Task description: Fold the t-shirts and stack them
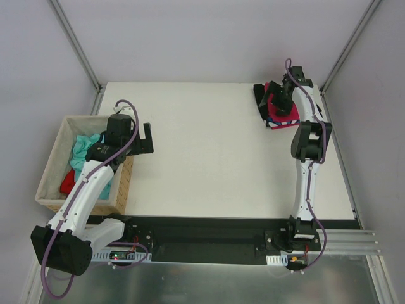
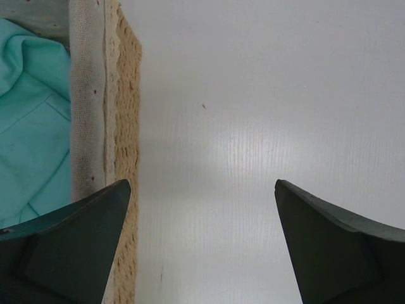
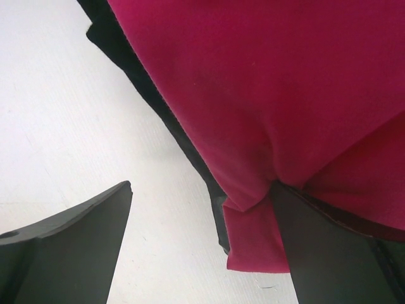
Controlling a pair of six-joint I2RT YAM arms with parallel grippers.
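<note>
A magenta-pink t-shirt (image 1: 279, 118) lies folded on a black t-shirt (image 1: 260, 94) at the table's far right. My right gripper (image 1: 276, 100) hovers over this stack, open. In the right wrist view the gripper (image 3: 202, 183) straddles the pink shirt's (image 3: 266, 76) corner, the right finger touching the cloth, with the black shirt's (image 3: 104, 31) edge showing beneath. A teal-green t-shirt (image 1: 82, 149) and a bright red t-shirt (image 1: 68, 182) lie crumpled in the basket. My left gripper (image 1: 146, 138) is open and empty over bare table just right of the basket. I cannot make out a striped shirt.
The tan wicker basket (image 1: 126, 180) with cloth lining stands at the table's left edge; its rim (image 2: 123, 126) and the teal shirt (image 2: 31, 126) show beside my left gripper (image 2: 202, 183). Metal frame posts stand at the far corners.
</note>
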